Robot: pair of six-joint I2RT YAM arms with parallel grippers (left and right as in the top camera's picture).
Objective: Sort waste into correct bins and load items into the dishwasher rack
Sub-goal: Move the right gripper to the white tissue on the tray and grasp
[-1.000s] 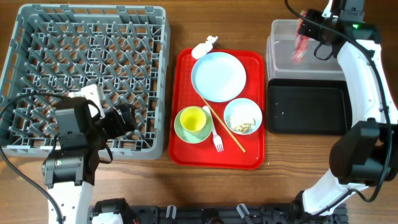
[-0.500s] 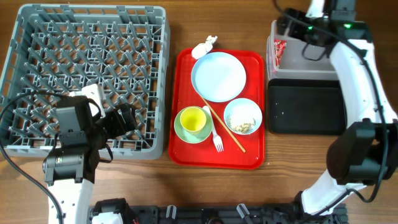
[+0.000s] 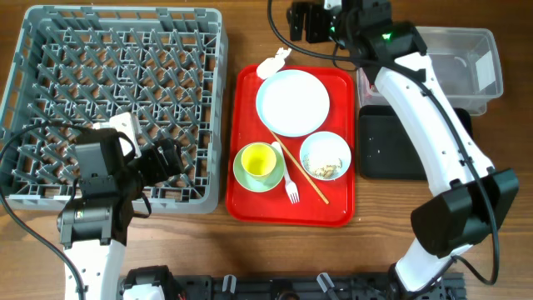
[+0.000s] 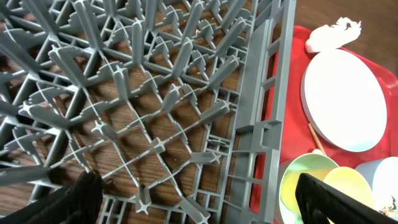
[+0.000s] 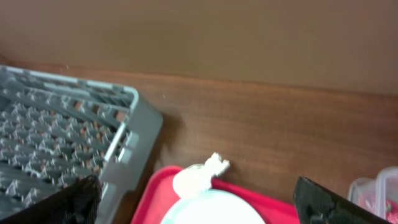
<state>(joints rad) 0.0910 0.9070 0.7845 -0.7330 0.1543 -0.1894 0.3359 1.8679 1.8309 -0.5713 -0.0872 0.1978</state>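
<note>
The grey dishwasher rack [image 3: 125, 92] fills the left side. My left gripper [image 3: 171, 158] hangs open over its front right corner [image 4: 261, 143], holding nothing. On the red serving tray [image 3: 250, 108] lie the white plate [image 3: 292, 102], the yellow cup [image 3: 258, 160] inside the green bowl [image 3: 241, 177], the small white bowl [image 3: 325, 156] with food scraps, and the fork [image 3: 290, 182]. The crumpled paper [image 3: 273, 63] rests on the tray's far edge. My right gripper [image 3: 304, 22] is open above and behind the paper [image 5: 199, 177]. The clear tub [image 3: 466, 71] holds something red [image 5: 376, 200].
The black tray [image 3: 400, 154] sits in front of the clear tub, partly under my right arm. A wooden chopstick [image 3: 300, 171] lies across the red tray between the bowls. Bare wood table [image 3: 241, 42] shows behind the tray and along the front edge.
My right arm let the red wrapper drop into the clear tub, then swung left to the red tray's far edge above the paper. The left arm has not moved.
</note>
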